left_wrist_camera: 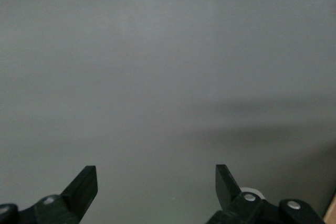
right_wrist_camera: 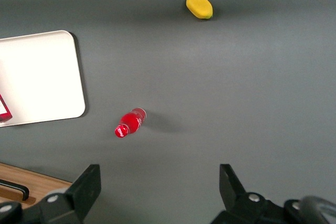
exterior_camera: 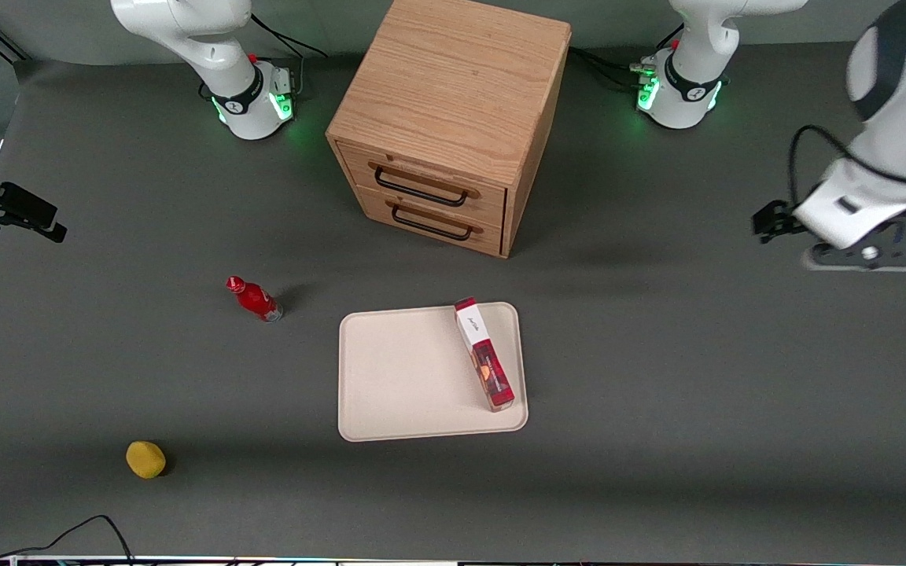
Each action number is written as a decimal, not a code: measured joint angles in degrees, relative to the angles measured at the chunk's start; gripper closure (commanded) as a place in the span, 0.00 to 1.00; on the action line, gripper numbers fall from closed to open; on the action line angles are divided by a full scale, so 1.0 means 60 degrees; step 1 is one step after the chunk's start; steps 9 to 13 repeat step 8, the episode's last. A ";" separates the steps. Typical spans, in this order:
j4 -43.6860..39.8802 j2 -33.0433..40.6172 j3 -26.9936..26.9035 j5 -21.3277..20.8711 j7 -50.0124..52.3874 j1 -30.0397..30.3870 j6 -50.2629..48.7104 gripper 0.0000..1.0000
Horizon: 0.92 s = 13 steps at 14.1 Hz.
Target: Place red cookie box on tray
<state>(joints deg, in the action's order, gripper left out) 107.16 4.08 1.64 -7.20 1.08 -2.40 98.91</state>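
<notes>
**A:** Red cookie box (exterior_camera: 484, 354) lies flat on the cream tray (exterior_camera: 406, 377), along the tray's edge toward the working arm's end of the table, its white label end pointing at the wooden two-drawer cabinet (exterior_camera: 453, 118). And the left gripper (left_wrist_camera: 156, 186)?

**B:** Raised and well apart from the tray, out at the working arm's end of the table. Its fingers (left_wrist_camera: 84, 184) stand spread with nothing between them; under them, only bare grey tabletop.

**A:** So the placing looks done. What could still spoil it?

**B:** Little, by my reading. The box sits close to the rim on that side, so a low sweep of the arm across the tray could nudge it up onto the rim or off it. The small red bottle (exterior_camera: 255, 299) and the yellow lemon-like object (exterior_camera: 145, 459) lie toward the parked arm's end, clear of any likely path.
</notes>
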 measured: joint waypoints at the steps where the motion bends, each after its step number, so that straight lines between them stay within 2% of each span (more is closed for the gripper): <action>1: 0.0091 0.0167 -0.0356 0.0224 -0.0382 0.0003 0.0000 0.00; 4: 0.0103 0.0368 -0.0982 0.1014 -0.0884 0.0004 0.0023 0.00; 13: -0.0037 0.0423 -0.1281 0.1059 -0.0937 -0.0276 0.0249 0.00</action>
